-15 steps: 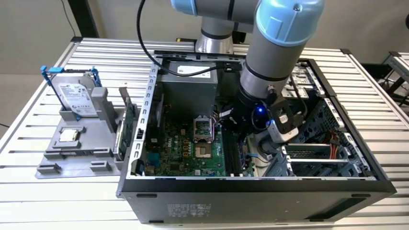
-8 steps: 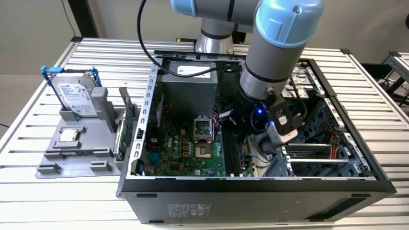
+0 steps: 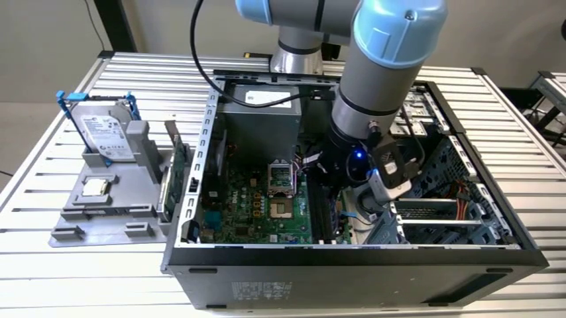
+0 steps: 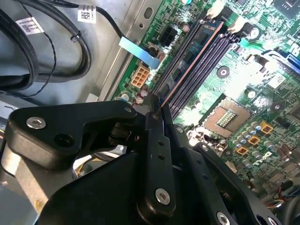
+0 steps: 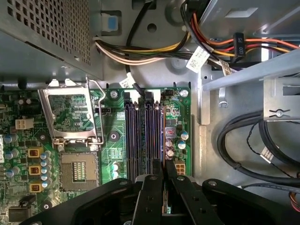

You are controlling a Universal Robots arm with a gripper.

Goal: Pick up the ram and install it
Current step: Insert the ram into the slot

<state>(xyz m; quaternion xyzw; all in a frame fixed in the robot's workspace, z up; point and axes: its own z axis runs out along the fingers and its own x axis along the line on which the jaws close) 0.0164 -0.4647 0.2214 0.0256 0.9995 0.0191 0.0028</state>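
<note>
The ram (image 4: 193,57) is a thin dark stick standing on edge along the outermost black slot of the green motherboard (image 3: 256,205), inside the open computer case. My gripper (image 4: 157,105) is shut on the middle of the stick, one black finger on each side. In the first wrist view the ram (image 5: 162,136) shows edge-on, running away from my gripper (image 5: 164,176) beside the other slots (image 5: 132,140), which hold nothing. From these frames I cannot tell whether it is seated in its slot. In the exterior view my gripper (image 3: 323,199) reaches down to the slots at the motherboard's right side.
The processor socket (image 5: 77,173) lies beside the slots with its metal frame raised. Cable bundles (image 5: 150,51) cross behind the slots, and black cables (image 4: 56,51) run close to the fingers. A grey fixture (image 3: 106,199) left of the case holds a hard drive (image 3: 106,132), a silver chip (image 3: 95,187) and a green card (image 3: 177,165).
</note>
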